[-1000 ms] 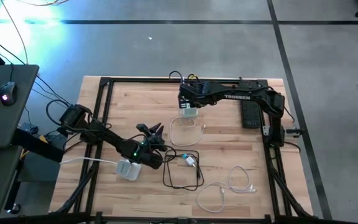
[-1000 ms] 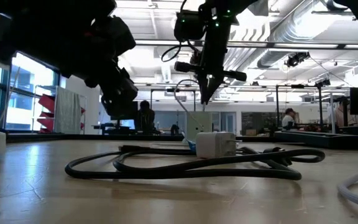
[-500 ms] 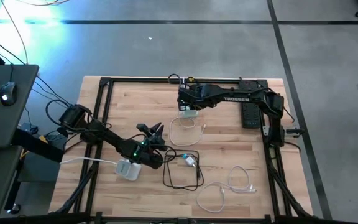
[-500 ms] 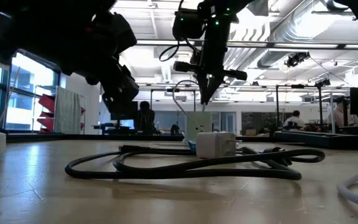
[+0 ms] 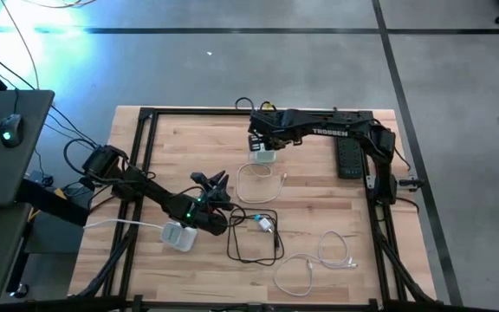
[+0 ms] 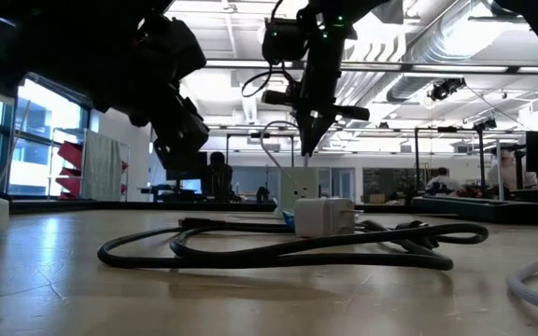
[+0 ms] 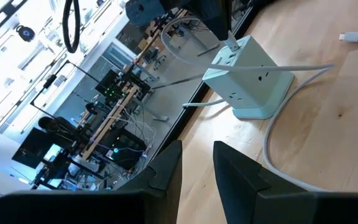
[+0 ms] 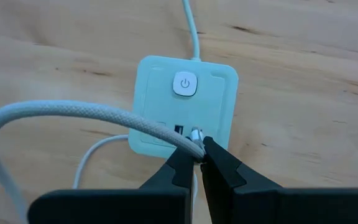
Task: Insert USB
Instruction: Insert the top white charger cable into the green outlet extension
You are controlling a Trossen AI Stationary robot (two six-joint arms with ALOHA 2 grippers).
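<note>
A pale power cube sits flat on the wooden table toward its far side, also seen in the high view and the left wrist view. Its top face has a power button and USB ports. My right gripper stands over it, shut on the plug of a white braided cable. My left gripper hovers open mid-table, facing the cube. My right gripper pinches the white braided cable's USB plug between its two fingertips, coming from above and pointing down. The plug's end meets a port on the cube's top face; how deep it sits I cannot tell. The cable arcs away slack.
Near my left arm lies a second white cube. A black cable loop with a small white adapter lies mid-table. A loose white cable lies toward the near right. A black frame borders the table.
</note>
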